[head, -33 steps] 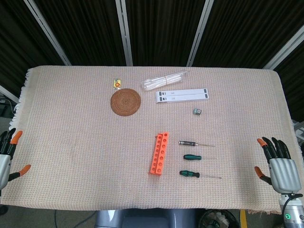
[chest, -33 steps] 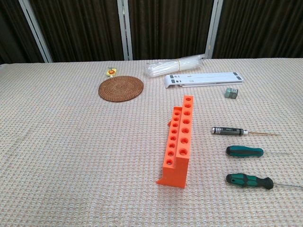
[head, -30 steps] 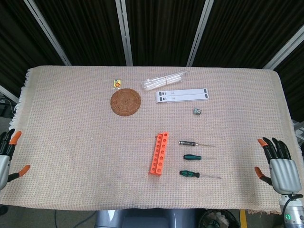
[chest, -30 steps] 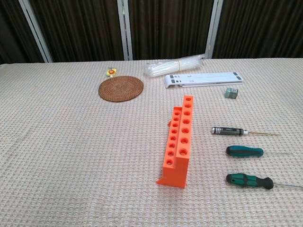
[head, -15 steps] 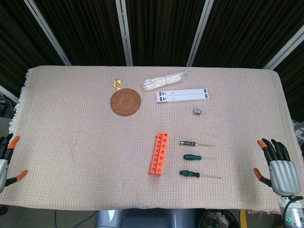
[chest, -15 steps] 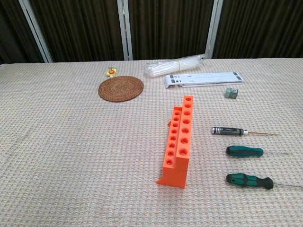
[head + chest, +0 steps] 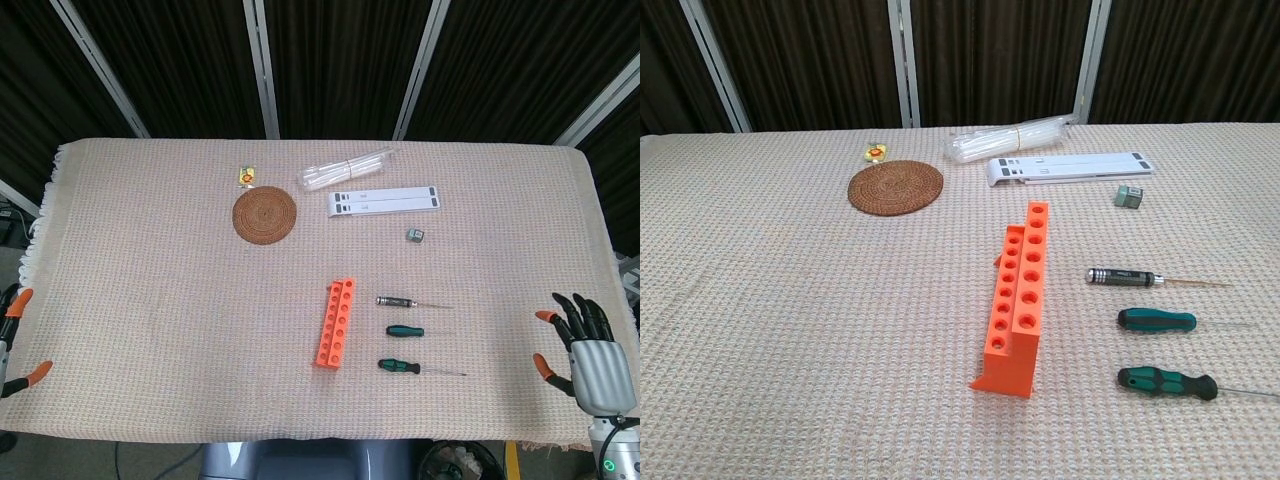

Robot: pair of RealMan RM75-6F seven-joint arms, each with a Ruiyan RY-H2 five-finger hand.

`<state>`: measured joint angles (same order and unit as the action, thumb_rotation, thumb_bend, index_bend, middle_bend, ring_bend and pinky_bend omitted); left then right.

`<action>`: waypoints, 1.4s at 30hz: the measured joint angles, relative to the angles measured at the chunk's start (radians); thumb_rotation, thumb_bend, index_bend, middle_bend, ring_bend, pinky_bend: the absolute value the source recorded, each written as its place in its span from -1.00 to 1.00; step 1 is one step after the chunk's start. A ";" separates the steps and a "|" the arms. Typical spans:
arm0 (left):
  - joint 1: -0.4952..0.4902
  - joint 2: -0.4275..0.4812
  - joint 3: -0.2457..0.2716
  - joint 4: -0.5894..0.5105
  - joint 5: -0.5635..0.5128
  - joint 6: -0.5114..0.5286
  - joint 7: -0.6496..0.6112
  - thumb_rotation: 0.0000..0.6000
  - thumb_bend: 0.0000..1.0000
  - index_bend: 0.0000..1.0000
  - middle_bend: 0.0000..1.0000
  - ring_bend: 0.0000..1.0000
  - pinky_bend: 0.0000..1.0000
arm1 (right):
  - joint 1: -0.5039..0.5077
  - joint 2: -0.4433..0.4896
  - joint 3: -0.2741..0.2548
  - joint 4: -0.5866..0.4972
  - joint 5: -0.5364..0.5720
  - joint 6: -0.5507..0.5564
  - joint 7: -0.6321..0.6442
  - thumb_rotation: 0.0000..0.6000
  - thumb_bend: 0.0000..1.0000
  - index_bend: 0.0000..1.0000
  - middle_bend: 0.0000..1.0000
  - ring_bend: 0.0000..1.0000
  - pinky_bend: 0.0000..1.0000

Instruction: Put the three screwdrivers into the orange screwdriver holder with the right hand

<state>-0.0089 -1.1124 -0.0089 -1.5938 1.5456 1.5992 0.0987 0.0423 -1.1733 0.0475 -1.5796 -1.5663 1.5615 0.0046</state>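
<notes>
Head view, from above: beige woven cloth over the desk [image 7: 150, 300], with an upright orange plastic screwdriver holder [image 7: 336, 323] near the middle, two rows of round holes all empty. Just right of it, three screwdrivers lying flat and parallel, handles toward the holder, tips pointing right: a slim black-handled precision screwdriver [image 7: 400, 301] farthest from the robot, a short green-handled screwdriver [image 7: 406, 331] in the middle, a longer green-and-black-handled screwdriver [image 7: 401, 366] nearest. None yet in the holder.

Right hand [image 7: 590, 355] at the desk's near right edge, well apart from the tools, fingers spread wide, holding nothing. Left hand [image 7: 12, 340] at the far left edge, only fingers and part of the palm showing, apart and empty.

Chest view: neither hand visible; holder [image 7: 1018, 300] seen lengthwise, taller row on the right, beside the screwdrivers.

Likely step: reaching with the right hand for a first screwdriver. Probably best to start with the nearest one, pinching the handle rather than the thin shaft, then tilting it tip-down over a hole in the taller row. Risk of nudging the neighbouring tools or tipping the narrow holder.

Farther back: round woven brown coaster [image 7: 264, 215], small yellow tag [image 7: 245, 176], clear plastic bundle [image 7: 345, 167], flat white bar [image 7: 385, 201], small grey cube [image 7: 415, 234].
</notes>
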 measured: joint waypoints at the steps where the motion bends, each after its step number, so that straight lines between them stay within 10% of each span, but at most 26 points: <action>1: 0.000 0.000 0.000 0.000 0.000 -0.001 -0.003 1.00 -0.84 -1.00 -1.00 -1.00 -1.00 | 0.001 0.000 -0.001 -0.001 -0.002 -0.002 0.001 1.00 -0.52 -0.39 -0.78 -1.00 -0.86; 19: -0.001 0.005 0.000 0.020 0.008 -0.009 -0.030 1.00 -0.84 -1.00 -1.00 -1.00 -1.00 | 0.154 0.001 0.043 -0.085 -0.017 -0.189 -0.005 1.00 -0.53 -0.31 -0.76 -1.00 -0.88; 42: -0.006 0.008 -0.010 0.034 -0.009 -0.028 -0.040 1.00 -0.83 -1.00 -1.00 -1.00 -1.00 | 0.503 -0.277 0.168 0.001 0.405 -0.623 -0.277 1.00 -0.48 -0.29 -0.87 -1.00 -1.00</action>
<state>-0.0146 -1.1043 -0.0185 -1.5600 1.5367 1.5708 0.0583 0.5454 -1.4500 0.2156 -1.5782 -1.1611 0.9383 -0.2721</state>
